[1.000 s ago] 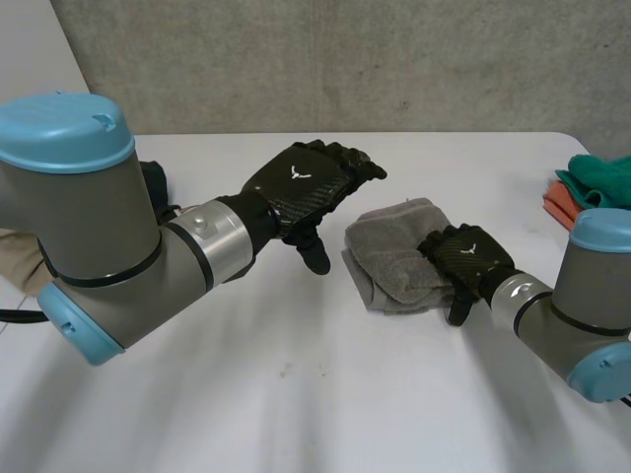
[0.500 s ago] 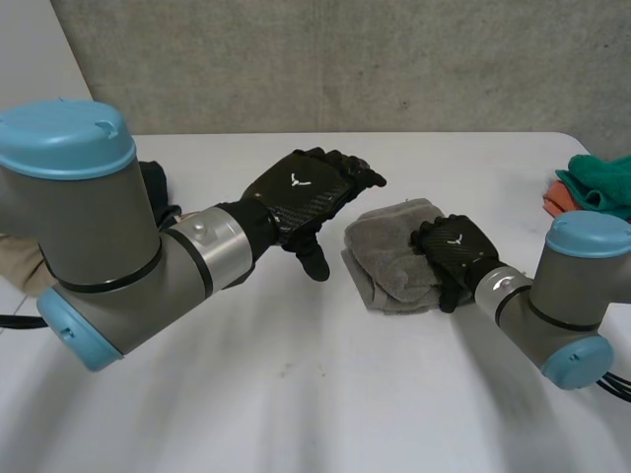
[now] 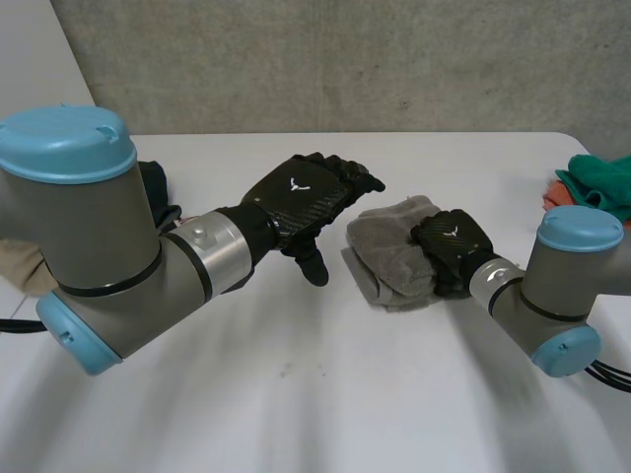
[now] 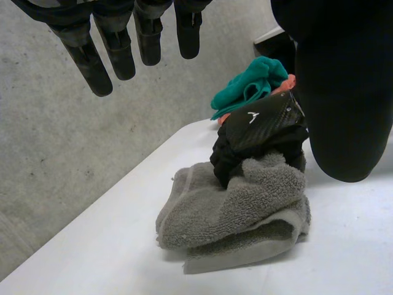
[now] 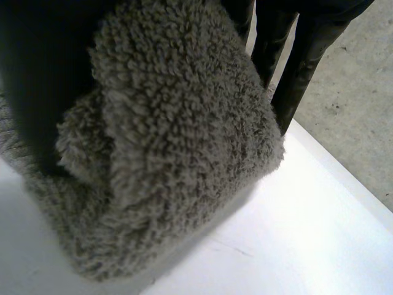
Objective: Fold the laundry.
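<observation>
Grips the towel [image 3: 394,258] with the right hand [image 3: 449,244]: thumb on one side of a bunched fold, fingers [image 5: 307,55] on the other, clamped on the pile. Sits further in over the towel than a second ago, nearer its middle, with the right arm [image 3: 552,286] swung round closer to the table's centre. Seems to drag the grasped edge inward too, so that the bundle looks slightly narrower and thicker.

Hovers with the left hand [image 3: 301,197] just beside the towel and clear of it, fingers [image 4: 98,67] straight and apart, holding nothing, placed much as before.

Lies roughly mid-way across the white table [image 3: 325,394], as a small thick grey pad, already folded over on itself.

Points, in all likelihood, to a last fold being carried over or pressed home, not to a fresh start. Leaves the teal cloth [image 3: 596,177] and the orange cloth [image 3: 557,202] stacked at the far right edge, probably already folded.
</observation>
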Tool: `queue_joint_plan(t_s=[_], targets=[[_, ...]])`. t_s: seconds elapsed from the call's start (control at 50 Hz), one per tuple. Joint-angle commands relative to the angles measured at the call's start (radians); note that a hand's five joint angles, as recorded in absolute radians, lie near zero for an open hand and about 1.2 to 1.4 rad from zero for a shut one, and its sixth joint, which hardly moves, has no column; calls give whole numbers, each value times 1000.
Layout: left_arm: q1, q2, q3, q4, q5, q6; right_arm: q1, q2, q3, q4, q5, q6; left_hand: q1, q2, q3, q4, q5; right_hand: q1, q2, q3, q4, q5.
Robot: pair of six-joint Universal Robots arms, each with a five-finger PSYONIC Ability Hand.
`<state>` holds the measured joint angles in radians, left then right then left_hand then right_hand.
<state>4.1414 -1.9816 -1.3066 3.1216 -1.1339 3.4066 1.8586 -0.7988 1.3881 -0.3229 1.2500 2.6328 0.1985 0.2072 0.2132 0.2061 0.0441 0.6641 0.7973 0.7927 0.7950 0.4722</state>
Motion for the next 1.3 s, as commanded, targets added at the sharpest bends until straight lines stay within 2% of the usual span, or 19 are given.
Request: queue_joint_plan(t_s=[0.02,0.08,0.4,0.52,0.62,0.72,0.82,0.86,1.06,1.3], targets=[[-1,6,0,0,-1,-1,2,0,-21,-1,-4,35,44,36,30,37,24,530,397,402,399,548],[0,9,0,0,-1,-1,1,-2,-34,-8,-4,45,44,36,30,37,24,731,598,603,601,749],[5,17,24,2,-1,-1,-33,-53,-144,-71,-14,84,50,42,35,43,30,732,599,604,601,750],[3,21,52,5,-3,-4,-58,-79,-250,-160,-58,140,53,45,38,46,33,732,599,604,601,750],[2,30,53,5,-4,-4,-136,-83,-360,-286,-49,229,56,47,41,49,36,732,599,604,601,750],[2,35,38,5,-4,-4,-246,-68,-460,-292,-50,259,56,47,41,49,36,732,599,604,601,750],[0,35,36,5,-4,-3,-357,18,-569,-292,-57,268,59,50,44,51,39,732,599,604,601,750],[-1,35,36,5,-4,-3,-427,97,-625,-292,-60,271,68,59,53,60,48,732,599,604,601,750],[-7,21,20,5,-6,2,-591,286,-636,-297,-87,274,68,59,53,60,48,732,599,604,601,750],[-10,20,3,5,-6,0,-650,303,-492,-335,-204,259,71,62,56,63,51,732,599,604,601,750]])
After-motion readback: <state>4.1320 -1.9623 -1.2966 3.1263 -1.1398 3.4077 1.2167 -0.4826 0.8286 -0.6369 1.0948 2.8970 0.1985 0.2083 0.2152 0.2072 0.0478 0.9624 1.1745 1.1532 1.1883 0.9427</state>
